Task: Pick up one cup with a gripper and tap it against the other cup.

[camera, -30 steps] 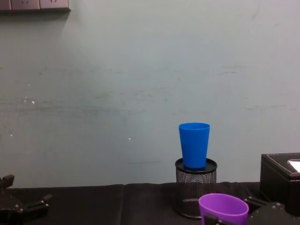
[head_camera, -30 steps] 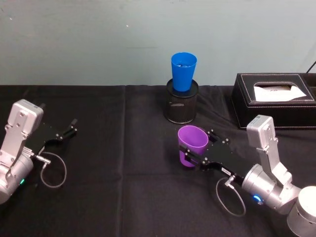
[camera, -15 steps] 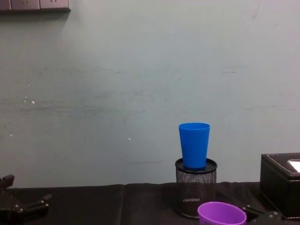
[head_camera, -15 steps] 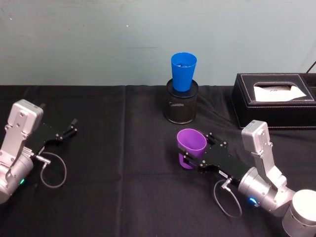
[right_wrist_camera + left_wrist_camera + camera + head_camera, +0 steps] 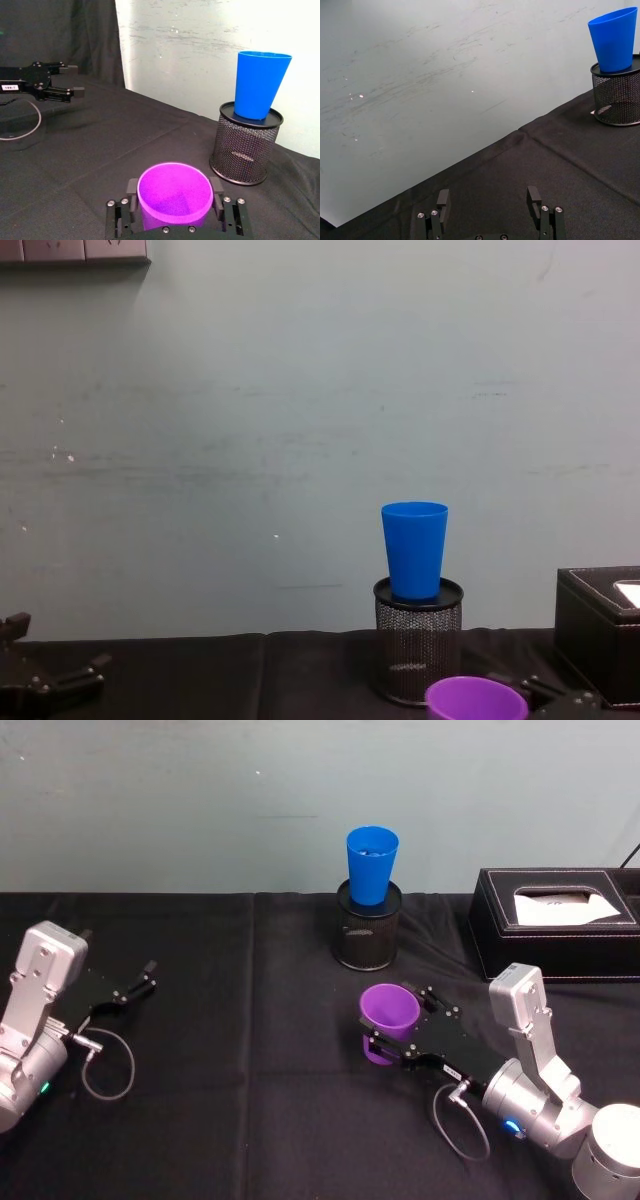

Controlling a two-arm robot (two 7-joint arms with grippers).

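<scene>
Releasing purple cup (image 5: 389, 1016): right hand (image 5: 393, 1030) | left hand (image 5: 137, 984) wide | black tablecloth (image 5: 250, 1100) | pale wall (image 5: 200, 800)

You have the blue cup (image 5: 372, 865) standing on the mesh pen holder (image 5: 367, 935), behind the purple cup (image 5: 388, 1023), tissue box (image 5: 556, 923) to the right.

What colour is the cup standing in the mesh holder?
Bright blue cup, clearest in the right wrist view.
</scene>
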